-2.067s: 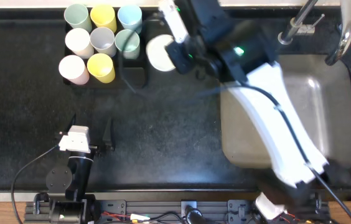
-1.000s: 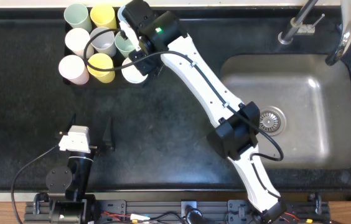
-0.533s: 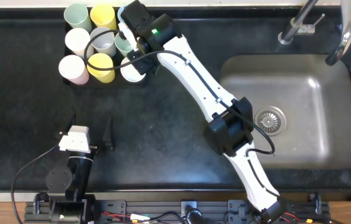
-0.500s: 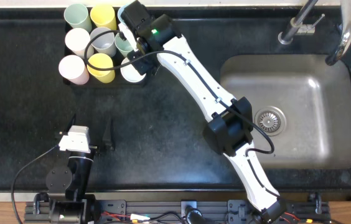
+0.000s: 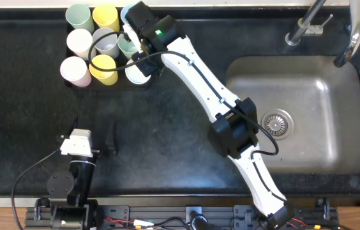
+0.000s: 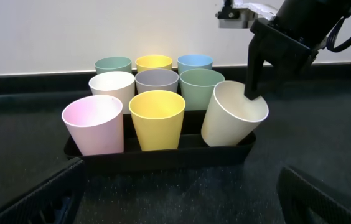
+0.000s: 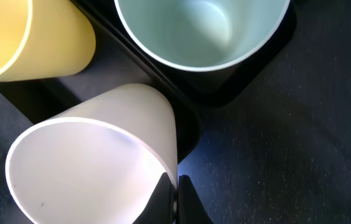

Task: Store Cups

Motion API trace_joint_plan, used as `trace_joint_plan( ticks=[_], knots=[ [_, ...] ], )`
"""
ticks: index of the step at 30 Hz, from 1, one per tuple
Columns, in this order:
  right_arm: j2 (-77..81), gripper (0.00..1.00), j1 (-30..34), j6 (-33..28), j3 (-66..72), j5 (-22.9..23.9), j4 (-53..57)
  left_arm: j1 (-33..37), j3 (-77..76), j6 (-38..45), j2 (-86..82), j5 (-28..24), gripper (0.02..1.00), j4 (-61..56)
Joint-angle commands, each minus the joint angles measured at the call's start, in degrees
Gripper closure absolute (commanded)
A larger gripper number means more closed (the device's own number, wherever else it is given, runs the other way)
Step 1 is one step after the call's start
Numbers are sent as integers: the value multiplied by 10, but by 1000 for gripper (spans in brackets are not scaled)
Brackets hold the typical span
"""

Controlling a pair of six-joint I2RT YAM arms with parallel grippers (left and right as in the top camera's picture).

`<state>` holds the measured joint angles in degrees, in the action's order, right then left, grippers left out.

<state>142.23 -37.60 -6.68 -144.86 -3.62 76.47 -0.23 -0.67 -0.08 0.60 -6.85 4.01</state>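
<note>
A black tray [image 6: 163, 158] at the counter's back left holds several upright cups in pink, yellow, white, grey, green and blue. A cream cup [image 6: 233, 113] leans in the tray's near right corner, its base inside and its mouth tipped outward. My right gripper [image 6: 254, 93] is shut on the cream cup's rim, beside the green cup [image 7: 200, 31] and the yellow cup [image 7: 26, 37]. In the top view the right gripper [image 5: 143, 62] sits over the cream cup [image 5: 135, 74]. From its own wrist, the right gripper [image 7: 175, 196] pinches the cream cup [image 7: 94, 162]. My left gripper [image 5: 92, 133] stands open near the front, facing the tray.
A steel sink [image 5: 307, 108] with a tap [image 5: 307, 25] takes up the right side. The right arm stretches diagonally from the front right across the black counter [image 5: 167, 140] to the tray.
The right arm has swung left with the cream cup and set it down into the tray's near right corner. Over the last half second it has hardly moved. The left arm stays still.
</note>
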Motion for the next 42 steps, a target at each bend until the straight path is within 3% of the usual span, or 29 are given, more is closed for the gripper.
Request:
trace_joint_plan(
  ticks=[1,17,19,21,24,26,34,42],
  knots=[
    [18,956,1,-6,-19,2,2,3,2,-8,-4,3,20,-1],
    [28,947,1,-11,-19,5,19,3,2,-8,-4,3,23,-1],
    [28,768,1,-11,-19,5,19,3,2,-8,-4,3,20,-1],
    [28,463,1,-11,-19,6,17,3,2,-8,-4,3,20,-1],
    [28,257,1,-11,-19,7,13,3,2,-8,-4,3,20,-1],
    [28,3,1,-11,-19,7,10,3,2,-8,-4,3,20,-1],
    [21,3,2,-10,-21,48,-34,3,2,-8,-4,3,20,-1],
    [-10,3,13,16,-96,50,-17,3,2,-8,-4,3,20,-1]
  ],
)
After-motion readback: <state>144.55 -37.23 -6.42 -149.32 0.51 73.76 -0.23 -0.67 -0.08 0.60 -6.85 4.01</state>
